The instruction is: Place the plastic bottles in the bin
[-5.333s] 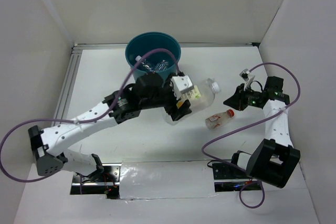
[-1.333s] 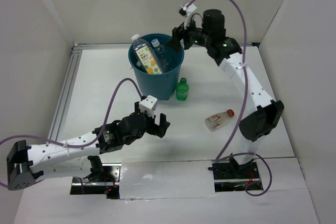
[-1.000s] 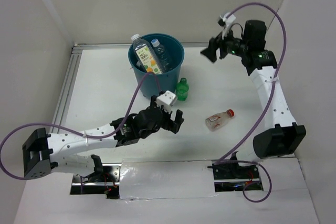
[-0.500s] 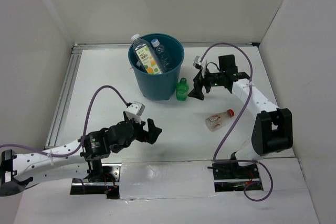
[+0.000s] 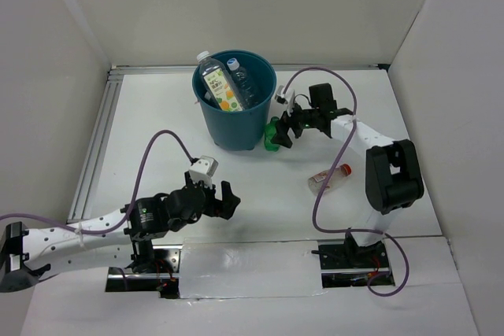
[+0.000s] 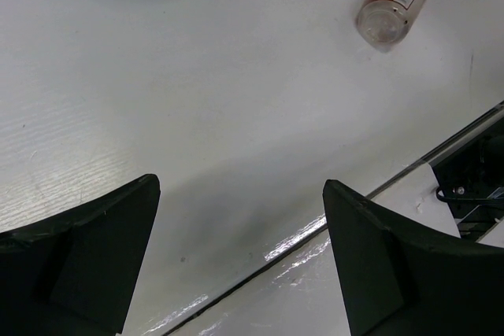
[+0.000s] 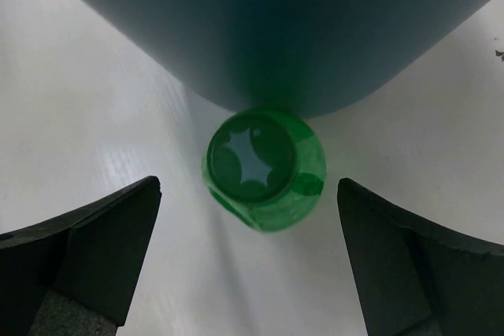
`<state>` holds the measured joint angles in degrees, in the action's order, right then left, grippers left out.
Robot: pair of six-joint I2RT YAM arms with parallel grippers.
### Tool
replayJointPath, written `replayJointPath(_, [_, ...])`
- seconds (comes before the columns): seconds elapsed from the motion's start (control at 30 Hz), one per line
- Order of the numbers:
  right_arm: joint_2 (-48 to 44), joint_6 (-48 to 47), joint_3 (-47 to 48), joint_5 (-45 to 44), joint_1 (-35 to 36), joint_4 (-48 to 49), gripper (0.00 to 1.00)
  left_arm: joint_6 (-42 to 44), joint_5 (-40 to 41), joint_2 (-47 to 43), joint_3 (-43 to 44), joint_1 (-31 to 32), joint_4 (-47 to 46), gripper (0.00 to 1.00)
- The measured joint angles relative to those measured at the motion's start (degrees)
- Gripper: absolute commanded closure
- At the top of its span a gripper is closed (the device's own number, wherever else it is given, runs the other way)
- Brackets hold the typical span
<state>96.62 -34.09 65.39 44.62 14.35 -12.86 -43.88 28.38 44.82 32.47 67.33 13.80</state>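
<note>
Presently I see my right claw (image 7: 248, 190) spread wide facing the small green bottle (image 7: 264, 168) just beside the bin (image 5: 234, 127), left claw (image 6: 240, 194) likewise unclenched over the table (image 6: 197, 76).

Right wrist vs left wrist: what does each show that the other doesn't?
Right wrist only: the green bottle, upright, seen from above beside the bin, framed between the open right fingers. Left wrist only: the red-capped bottle lying on its side, ahead of the open left fingers. Both: the white table, and fingers holding nothing.
</note>
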Motion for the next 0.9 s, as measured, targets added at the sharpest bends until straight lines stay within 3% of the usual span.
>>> replayJointPath(0.1, [1.1,2.1,0.1,-2.2,1.6,2.8,0.00,0.0,0.2,0.5,0.0,0.0,0.1,0.03])
replayJointPath(0.23, [2.8,4.4,0.1,-3.4,2.6,5.3,0.10,0.0,0.3,0.5,0.0,0.0,0.2,0.03])
replayJointPath(0.37, [4.5,5.5,0.1,-4.2,2.6,6.2,0.35,0.0,0.3,0.5,0.0,0.0,0.2,0.03])
replayJointPath(0.4, [4.6,5.7,0.1,-4.2,2.6,6.2,0.47,0.0,0.3,0.5,0.0,0.0,0.2,0.03])
replayJointPath(0.57, [3.7,5.7,0.0,-3.5,1.6,4.2,0.72,0.0,0.3,0.5,0.0,0.0,-0.2,0.03])
replayJointPath(0.77, [-8.2,5.5,0.2,-0.2,-3.4,-4.0,0.74,1.3,-0.3,1.9,0.0,0.1,-2.8,0.03])
replayJointPath(0.9, [-16.6,5.1,8.4,3.1,-4.9,-10.5,0.76,2.6,-1.9,3.2,0.0,0.4,-4.9,0.03])
